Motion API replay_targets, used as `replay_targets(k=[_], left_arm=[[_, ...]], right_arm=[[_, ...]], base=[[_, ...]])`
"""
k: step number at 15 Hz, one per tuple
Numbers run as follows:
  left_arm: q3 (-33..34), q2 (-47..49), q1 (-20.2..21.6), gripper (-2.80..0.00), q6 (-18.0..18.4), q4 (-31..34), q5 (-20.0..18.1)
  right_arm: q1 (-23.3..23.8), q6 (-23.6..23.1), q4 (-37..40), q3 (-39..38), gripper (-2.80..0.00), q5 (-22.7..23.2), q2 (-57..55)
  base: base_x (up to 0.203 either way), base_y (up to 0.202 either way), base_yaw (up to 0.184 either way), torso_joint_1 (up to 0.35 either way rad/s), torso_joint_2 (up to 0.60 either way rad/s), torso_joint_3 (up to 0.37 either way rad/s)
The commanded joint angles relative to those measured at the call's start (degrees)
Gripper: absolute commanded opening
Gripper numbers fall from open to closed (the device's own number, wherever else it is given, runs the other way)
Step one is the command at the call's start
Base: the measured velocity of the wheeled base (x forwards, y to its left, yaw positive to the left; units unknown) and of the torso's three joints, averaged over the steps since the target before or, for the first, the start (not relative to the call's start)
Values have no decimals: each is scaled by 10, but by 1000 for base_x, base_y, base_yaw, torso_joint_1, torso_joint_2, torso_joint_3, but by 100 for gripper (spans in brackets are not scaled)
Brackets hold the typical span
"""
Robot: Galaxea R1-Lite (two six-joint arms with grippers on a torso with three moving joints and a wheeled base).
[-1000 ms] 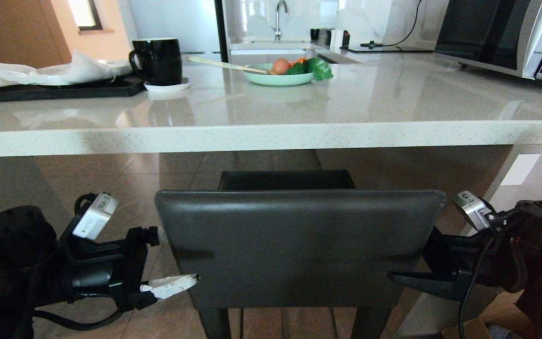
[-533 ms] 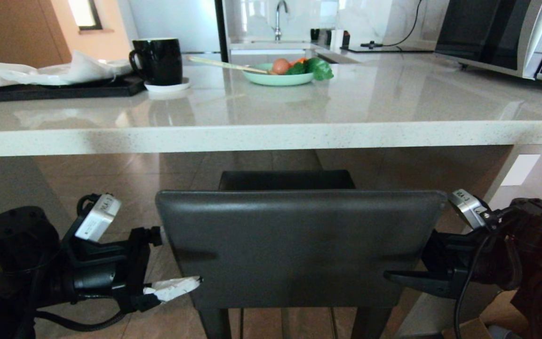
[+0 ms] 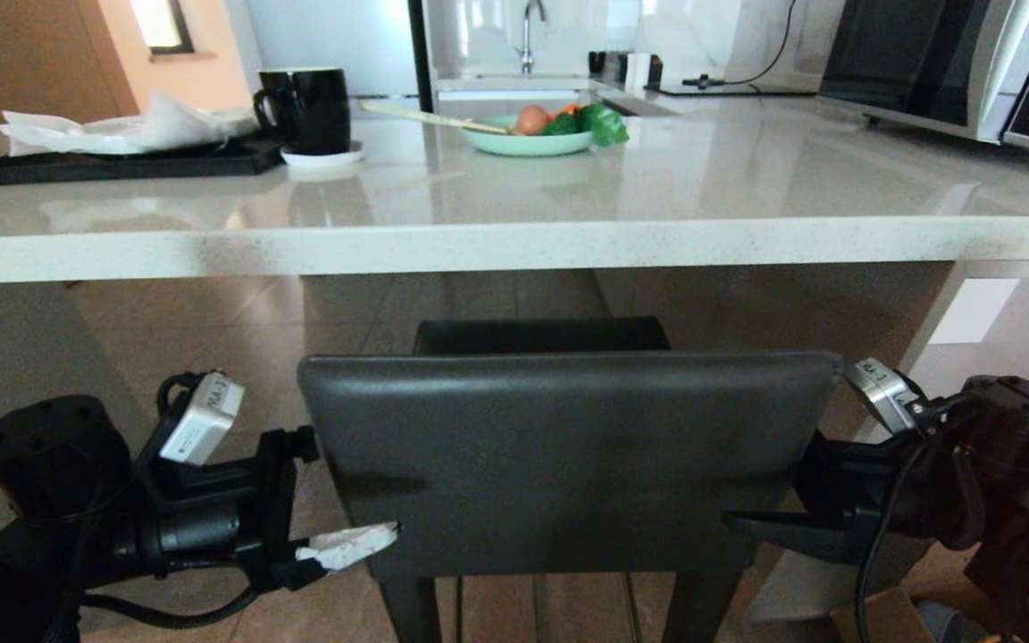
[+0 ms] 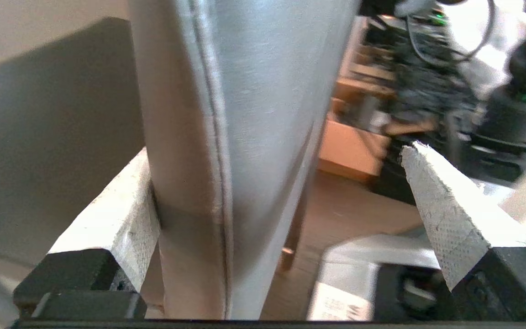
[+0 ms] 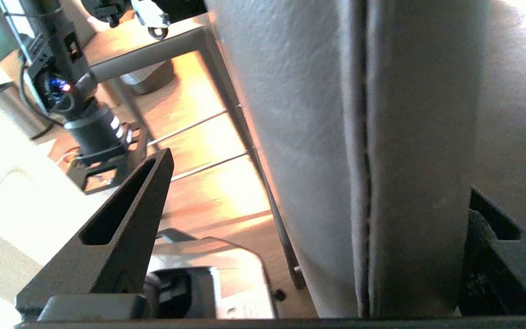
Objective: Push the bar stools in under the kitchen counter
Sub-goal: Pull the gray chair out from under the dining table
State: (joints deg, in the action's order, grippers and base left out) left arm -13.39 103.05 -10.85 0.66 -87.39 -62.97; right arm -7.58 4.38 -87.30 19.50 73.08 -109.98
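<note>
One bar stool (image 3: pixel 568 455) stands square before the robot, its dark grey backrest facing the camera and its seat partly beneath the thick front edge of the kitchen counter (image 3: pixel 514 254); the backrest is short of that edge. The left gripper (image 3: pixel 354 505) sits at the backrest's left side and the right gripper (image 3: pixel 760 500) at its right side, both with jaws spread wide and straddling the padded edge without clamping it. In the left wrist view one white-wrapped finger (image 4: pixel 112 219) lies against the backrest while the other stands well apart from it; in the right wrist view one dark finger (image 5: pixel 491 256) is close beside the seam and the other hangs clear.

The step in hand looks like the push itself, with the stool bracketed on both sides. The next move probably calls for a straight, even advance toward the desk so the stool does not swivel.

Only the tops of the stool's legs show in the head view, so the floor contact is cut off there. A second stool is nowhere in view. How far the seat reaches under the desk is hard to judge.
</note>
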Motion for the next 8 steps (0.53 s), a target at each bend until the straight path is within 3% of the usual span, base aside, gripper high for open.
replay_targets(k=[1,8], left_arm=[[6,4,-1,0,0,-3,-5],[6,1,-1,0,0,-3,-5]], right_arm=[[-3,0,-4,-2,0,7,1],[-5,-1,-4,-11,0,7,1]], base=[[-186,0,-5,-5,-1,7],[-195,0,-1,1,3,1]])
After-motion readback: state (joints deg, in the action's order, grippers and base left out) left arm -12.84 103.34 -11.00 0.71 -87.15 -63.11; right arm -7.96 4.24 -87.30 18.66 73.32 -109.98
